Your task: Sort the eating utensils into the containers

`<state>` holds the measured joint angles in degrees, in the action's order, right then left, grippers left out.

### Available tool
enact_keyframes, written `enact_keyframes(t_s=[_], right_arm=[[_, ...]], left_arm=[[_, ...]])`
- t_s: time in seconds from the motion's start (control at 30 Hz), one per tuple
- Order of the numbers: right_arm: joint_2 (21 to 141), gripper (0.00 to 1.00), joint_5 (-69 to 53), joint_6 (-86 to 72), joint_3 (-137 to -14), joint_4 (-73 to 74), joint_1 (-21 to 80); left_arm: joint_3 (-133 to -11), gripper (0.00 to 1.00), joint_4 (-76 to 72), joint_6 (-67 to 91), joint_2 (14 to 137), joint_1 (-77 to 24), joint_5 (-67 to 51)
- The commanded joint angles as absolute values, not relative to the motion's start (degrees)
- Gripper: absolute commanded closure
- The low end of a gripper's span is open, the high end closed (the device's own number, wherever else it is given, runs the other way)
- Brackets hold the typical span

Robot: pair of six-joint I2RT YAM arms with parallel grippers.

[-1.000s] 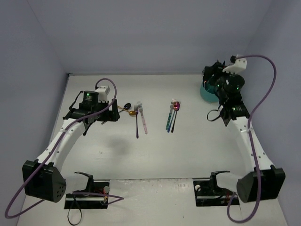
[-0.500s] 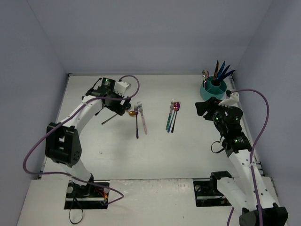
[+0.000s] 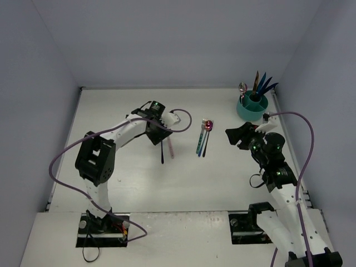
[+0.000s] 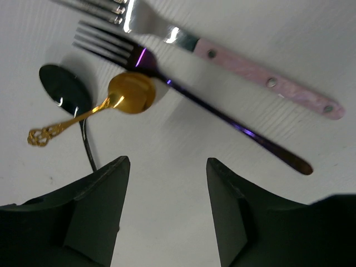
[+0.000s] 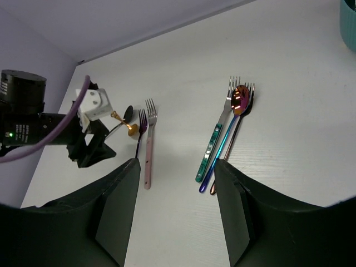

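Note:
My left gripper point(image 3: 155, 135) point(image 4: 167, 167) is open and empty, low over the left cluster. That cluster holds a pink-handled fork point(image 4: 267, 83) point(image 3: 170, 146), a dark purple fork point(image 4: 222, 117) point(image 3: 162, 151), a gold spoon point(image 4: 130, 93) and a black spoon point(image 4: 64, 92). My right gripper point(image 3: 233, 135) point(image 5: 177, 167) is open and empty, right of the middle cluster. That cluster holds a teal-handled fork point(image 5: 214, 147) point(image 3: 199, 142), a blue-handled spoon with an iridescent pink bowl and a dark copper fork. The teal caddy point(image 3: 250, 110) at the back right holds several upright utensils.
The left gripper point(image 5: 89, 147) also shows in the right wrist view beside the left cluster. Walls close the table at the back and both sides. The caddy's edge point(image 5: 349, 11) shows at the top right of the right wrist view.
My left arm swung right from the back left to over the left cluster. My right arm pulled back from the caddy toward the middle, uncovering the utensils standing in it.

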<state>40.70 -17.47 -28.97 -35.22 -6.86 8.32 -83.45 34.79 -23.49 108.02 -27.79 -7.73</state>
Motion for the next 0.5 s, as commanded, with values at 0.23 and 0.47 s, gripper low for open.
enact_keyframes(t_s=[0.23, 0.47], right_arm=[[39.4, 0.46, -17.9, -28.5, -36.2, -7.9, 8.7], [38.7, 0.46, -17.1, -28.1, -36.2, -6.8, 8.7]], left_arm=[[-83.1, 0.53, 23.3, -18.2, 106.0, -30.5, -0.5], [-84.8, 0.56, 23.0, -15.7, 108.7, -30.6, -1.3]])
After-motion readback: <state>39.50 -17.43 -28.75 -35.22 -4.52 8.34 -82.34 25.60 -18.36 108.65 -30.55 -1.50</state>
